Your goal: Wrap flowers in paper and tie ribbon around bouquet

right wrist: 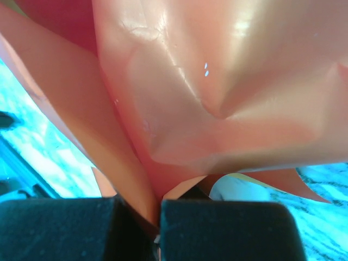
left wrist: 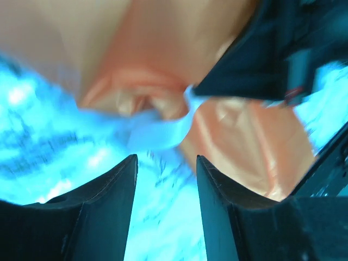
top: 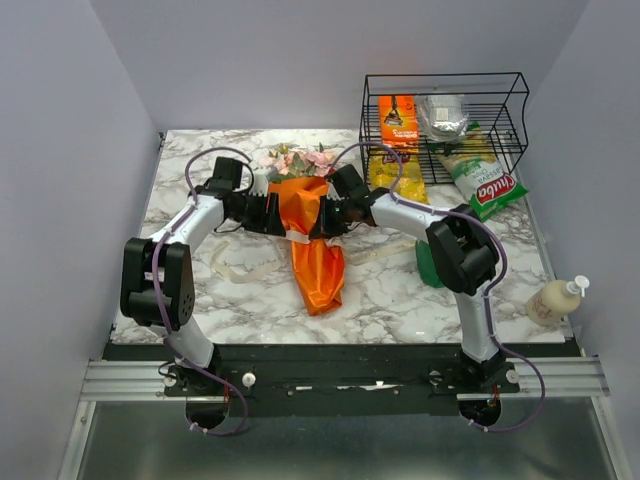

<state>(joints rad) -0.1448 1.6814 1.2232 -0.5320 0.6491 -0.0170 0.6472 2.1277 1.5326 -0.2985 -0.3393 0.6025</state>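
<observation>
Right gripper (right wrist: 159, 205) pinched tight on paper (right wrist: 217, 81); left gripper (left wrist: 166, 182) parted, empty, facing blurred ribbon (left wrist: 157, 133); flowers (top: 298, 160) partly buried in wrap.

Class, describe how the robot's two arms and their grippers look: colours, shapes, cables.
Both the left arm and right arm have white links between bulky black joints, with thin purple cables looping alongside. The left gripper and right gripper have blocky black fingers.

So we're seeing one bouquet (top: 305, 215), one ribbon (top: 297, 236), one wire basket (top: 445, 75), one pump bottle (top: 555, 298), four snack packets (top: 488, 185), two arms (top: 195, 230).
</observation>
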